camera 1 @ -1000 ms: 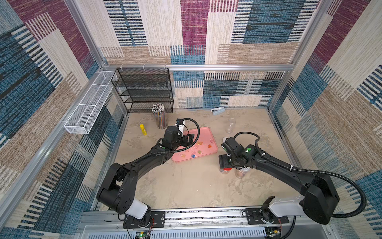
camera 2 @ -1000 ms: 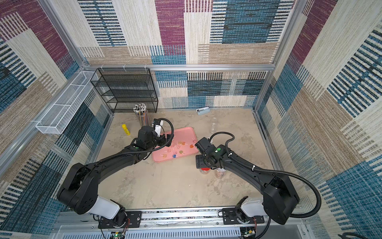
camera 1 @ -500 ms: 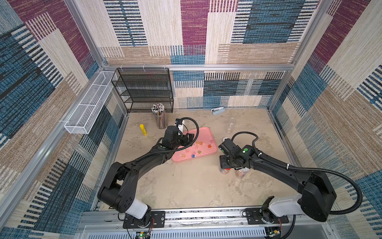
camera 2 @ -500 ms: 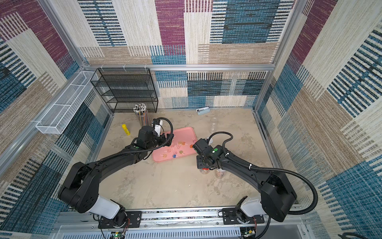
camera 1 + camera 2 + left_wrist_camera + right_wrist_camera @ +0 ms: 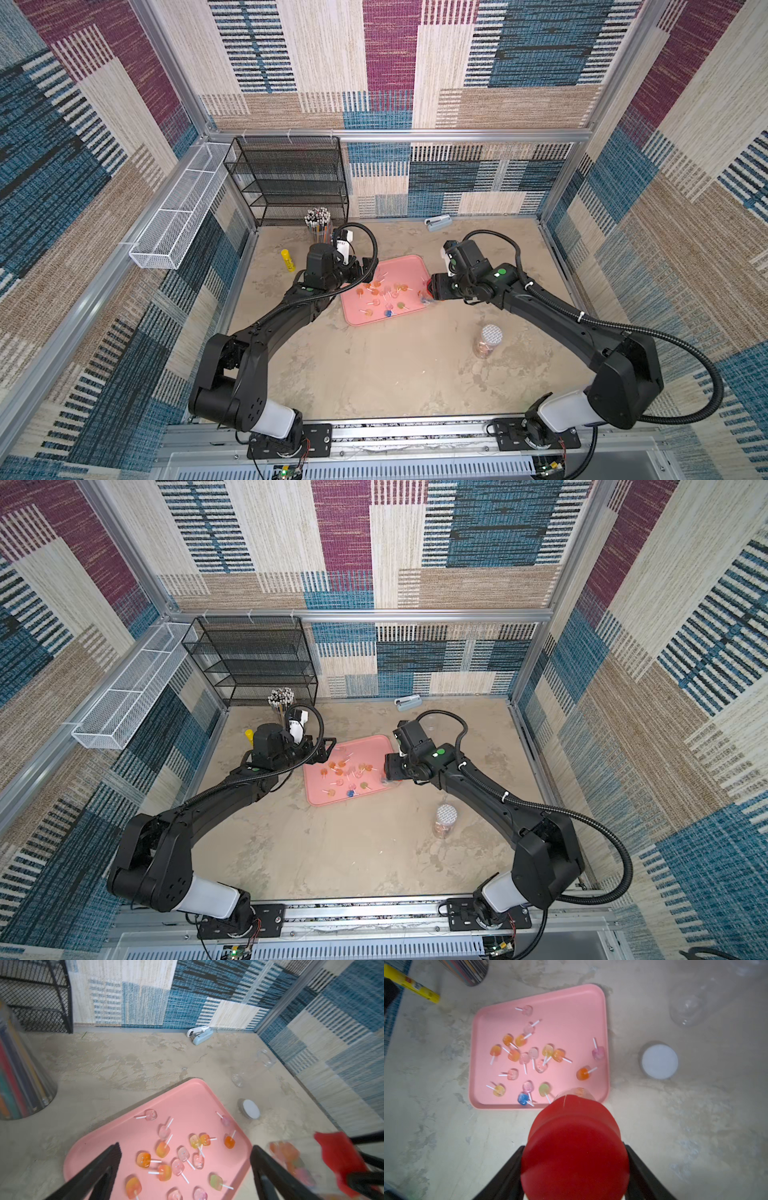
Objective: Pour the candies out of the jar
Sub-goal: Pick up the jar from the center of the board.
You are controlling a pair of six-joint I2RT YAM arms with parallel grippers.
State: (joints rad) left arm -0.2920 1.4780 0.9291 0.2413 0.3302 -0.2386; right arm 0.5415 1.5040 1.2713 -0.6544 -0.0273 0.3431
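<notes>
Item: jar (image 5: 574,1124), clear with a red end, tipped on its side and clamped in my right pincer (image 5: 574,1147); its clear end is over the pink tray (image 5: 571,1012) edge, with some sweets inside.
Item: candies (image 5: 513,1055), scattered loose on the tray.
Item: my left pincer (image 5: 185,1148), spread wide and empty, above the tray.

Tabletop (image 5: 374,374): pink tray (image 5: 403,270), white lid (image 5: 250,1109), stapler (image 5: 437,222), maybe clear bottle (image 5: 255,1068).

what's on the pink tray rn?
Loose candies, scattered across the tray. The tilted jar held by the right gripper overhangs one corner; anything beneath it is hidden.
</notes>
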